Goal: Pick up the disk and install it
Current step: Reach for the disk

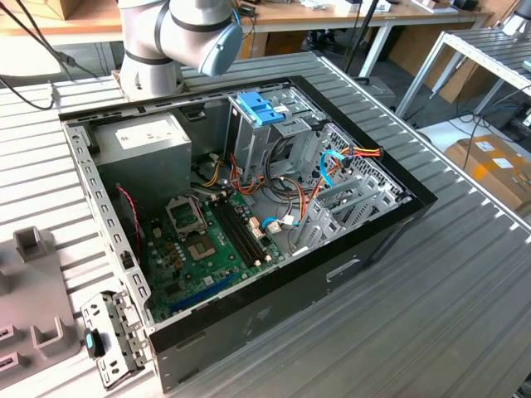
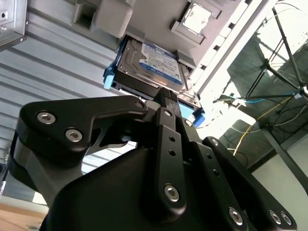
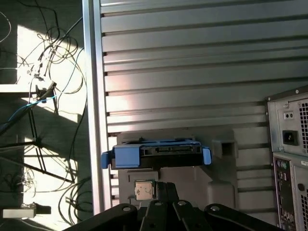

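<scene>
So the bench is a ribbed aluminium table (image 1: 465, 274) with the open PC case (image 1: 249, 215) lying on it, and past its edge there's dark floor (image 3: 53, 159) with a tangle of cables (image 3: 43, 82) in patches of sun, plus a cardboard box (image 1: 498, 166) in the exterior view. The disk (image 3: 156, 153) stands on edge in its light-blue carrier (image 3: 108, 158) on a grey holder (image 3: 192, 180) near the table edge, apart from the case, next to a small chip (image 3: 143, 190); its white-and-blue label (image 2: 161, 60) has print I can't read. The gripper (image 2: 167, 96) hangs above the disk, not touching, jaws pinched together with nothing in them.
</scene>
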Robot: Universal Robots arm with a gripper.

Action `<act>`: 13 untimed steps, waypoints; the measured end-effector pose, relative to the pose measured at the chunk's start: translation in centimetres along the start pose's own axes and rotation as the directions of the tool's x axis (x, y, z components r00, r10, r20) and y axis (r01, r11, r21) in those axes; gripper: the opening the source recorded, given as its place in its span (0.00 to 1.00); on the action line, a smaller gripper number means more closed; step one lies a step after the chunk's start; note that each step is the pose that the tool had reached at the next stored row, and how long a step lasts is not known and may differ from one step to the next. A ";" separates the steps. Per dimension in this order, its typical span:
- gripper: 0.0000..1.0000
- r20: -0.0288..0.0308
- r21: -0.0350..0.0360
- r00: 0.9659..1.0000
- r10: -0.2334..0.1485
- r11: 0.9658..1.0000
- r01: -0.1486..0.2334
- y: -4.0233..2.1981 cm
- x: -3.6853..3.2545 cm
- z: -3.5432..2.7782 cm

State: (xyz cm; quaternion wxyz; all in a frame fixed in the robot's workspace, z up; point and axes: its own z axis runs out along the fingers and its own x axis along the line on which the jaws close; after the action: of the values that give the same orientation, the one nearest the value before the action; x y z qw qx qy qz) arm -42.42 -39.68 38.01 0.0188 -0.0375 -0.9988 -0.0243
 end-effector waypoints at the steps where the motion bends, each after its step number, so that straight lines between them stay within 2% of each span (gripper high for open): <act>1: 0.11 0.000 0.001 1.000 0.000 1.000 0.000 0.20 0.03 0.01; 3: 0.11 0.000 0.001 1.000 0.000 1.000 0.000 0.53 0.07 0.04; 5: 0.11 0.000 0.002 1.000 0.000 1.000 0.000 1.15 0.28 0.11; 6: 0.11 0.000 0.004 1.000 0.000 1.000 0.000 1.46 0.60 0.18; 8: 0.11 0.000 0.007 1.000 0.000 1.000 0.000 1.61 1.06 0.25; 11: 0.11 0.002 0.031 1.000 0.001 1.000 -0.001 1.59 1.98 0.43; 13: 0.11 0.003 0.037 1.000 0.001 0.999 -0.002 1.59 2.29 0.51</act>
State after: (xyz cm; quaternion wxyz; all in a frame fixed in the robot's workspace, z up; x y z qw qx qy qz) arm -44.60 -37.90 37.67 0.0181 -0.0379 -0.9991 -0.0059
